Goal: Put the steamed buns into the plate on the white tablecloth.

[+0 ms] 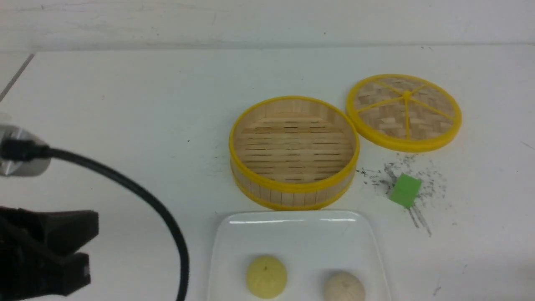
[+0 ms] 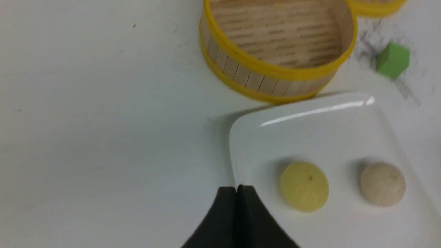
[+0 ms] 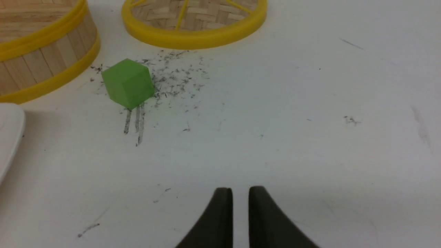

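The pale yellow bun [image 1: 266,276] and the off-white bun [image 1: 344,287] sit side by side in the white plate [image 1: 292,221] at the front of the white tablecloth [image 1: 125,104]. In the left wrist view my left gripper [image 2: 237,188] is shut and empty, held high, well to the left of the plate and the yellow bun [image 2: 304,186]; the off-white bun [image 2: 382,184] lies beyond it. My right gripper [image 3: 240,190] is empty, its fingers almost together, over bare cloth well short of the plate's edge [image 3: 8,137]. It is out of the front view.
The empty bamboo steamer [image 1: 294,152] stands just behind the plate, its woven lid [image 1: 403,112] flat at the back right. A green cube [image 1: 405,190] lies on dark scribble marks right of the steamer. My left arm [image 1: 42,251] and its black cable [image 1: 138,192] fill the front left.
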